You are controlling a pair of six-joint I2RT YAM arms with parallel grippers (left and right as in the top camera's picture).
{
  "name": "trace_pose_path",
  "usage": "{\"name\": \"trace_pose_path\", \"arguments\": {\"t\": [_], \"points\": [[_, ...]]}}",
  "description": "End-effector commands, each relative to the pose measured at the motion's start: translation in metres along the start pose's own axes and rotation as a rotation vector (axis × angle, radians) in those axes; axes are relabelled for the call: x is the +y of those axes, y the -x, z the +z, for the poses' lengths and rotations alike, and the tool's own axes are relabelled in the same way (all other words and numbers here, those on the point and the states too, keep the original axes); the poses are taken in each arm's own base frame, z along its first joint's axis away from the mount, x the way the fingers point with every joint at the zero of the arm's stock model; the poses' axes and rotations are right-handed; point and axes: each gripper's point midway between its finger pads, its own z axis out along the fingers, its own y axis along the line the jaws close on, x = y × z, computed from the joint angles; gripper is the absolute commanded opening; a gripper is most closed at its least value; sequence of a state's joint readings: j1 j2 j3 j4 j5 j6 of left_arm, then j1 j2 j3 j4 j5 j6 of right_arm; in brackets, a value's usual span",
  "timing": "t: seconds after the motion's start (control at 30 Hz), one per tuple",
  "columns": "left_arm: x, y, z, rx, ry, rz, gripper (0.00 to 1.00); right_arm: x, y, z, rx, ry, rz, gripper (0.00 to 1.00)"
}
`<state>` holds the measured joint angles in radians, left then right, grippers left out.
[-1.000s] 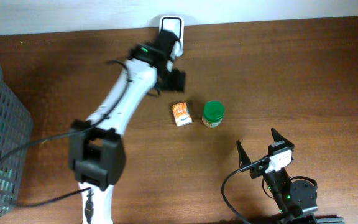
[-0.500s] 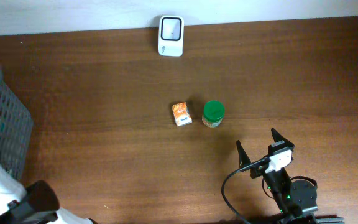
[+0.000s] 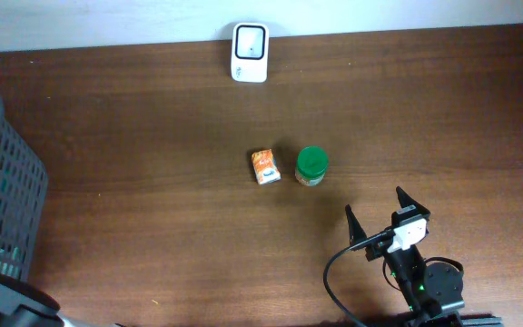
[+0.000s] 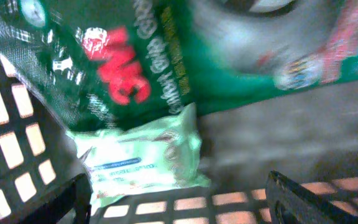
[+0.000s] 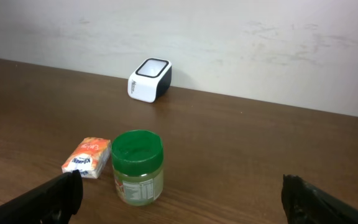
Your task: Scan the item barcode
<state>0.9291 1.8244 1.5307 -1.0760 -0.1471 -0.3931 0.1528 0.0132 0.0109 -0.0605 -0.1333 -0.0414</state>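
Scanner [image 3: 250, 40] sits at table [image 3: 152, 136] edge, jar [image 3: 311, 165] central

Table [image 3: 134, 127] — scanner [image 3: 250, 40], packet [image 3: 263, 167], jar [image 3: 311, 165], basket [image 3: 7, 195]

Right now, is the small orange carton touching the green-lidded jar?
Apart. The overhead view shows a strip of bare wooden table between the small orange carton and the green-lidded jar.
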Motion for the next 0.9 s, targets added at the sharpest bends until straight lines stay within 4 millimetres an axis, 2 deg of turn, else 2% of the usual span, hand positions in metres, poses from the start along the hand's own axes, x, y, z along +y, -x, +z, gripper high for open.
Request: {"name": "trace_pose_path", "arguments": {"t": [0.0, 0.17, 0.27, 0.37, 0.47, 0.7, 0.8, 0.83, 0.87], "points": [[0.006, -0.01, 0.02, 0.008, 0.018, -0.015, 0.77, 0.001, -0.002, 0.0, 0.004, 0.006, -0.003, 0.98], [0.022, -0.026, 0.045, 0.016, 0.103, -0.007, 0.77, 0.001, -0.002, 0.0, 0.004, 0.006, -0.003, 0.98], [0.028, -0.027, 0.053, -0.001, 0.135, -0.007, 0.76, 0.001, -0.002, 0.0, 0.004, 0.006, -0.003, 0.98], [0.026, -0.024, 0.055, -0.015, 0.128, -0.009, 0.75, 0.001, -0.002, 0.0, 0.004, 0.006, -0.003, 0.98], [0.025, -0.026, 0.055, -0.007, 0.122, -0.008, 0.68, 0.001, -0.002, 0.0, 0.004, 0.006, -0.003, 0.98], [0.026, -0.048, 0.07, 0.047, 0.113, 0.001, 0.69, 0.001, -0.002, 0.0, 0.004, 0.006, -0.003, 0.98], [0.026, -0.048, 0.071, 0.043, 0.111, 0.0, 0.63, 0.001, -0.002, 0.0, 0.004, 0.006, -0.003, 0.98], [0.026, -0.047, 0.071, 0.042, 0.111, 0.0, 0.56, 0.001, -0.002, 0.0, 0.004, 0.006, -0.003, 0.99], [0.026, -0.047, 0.071, 0.042, 0.11, 0.0, 0.43, 0.001, -0.002, 0.0, 0.004, 0.006, -0.003, 0.98]]}}
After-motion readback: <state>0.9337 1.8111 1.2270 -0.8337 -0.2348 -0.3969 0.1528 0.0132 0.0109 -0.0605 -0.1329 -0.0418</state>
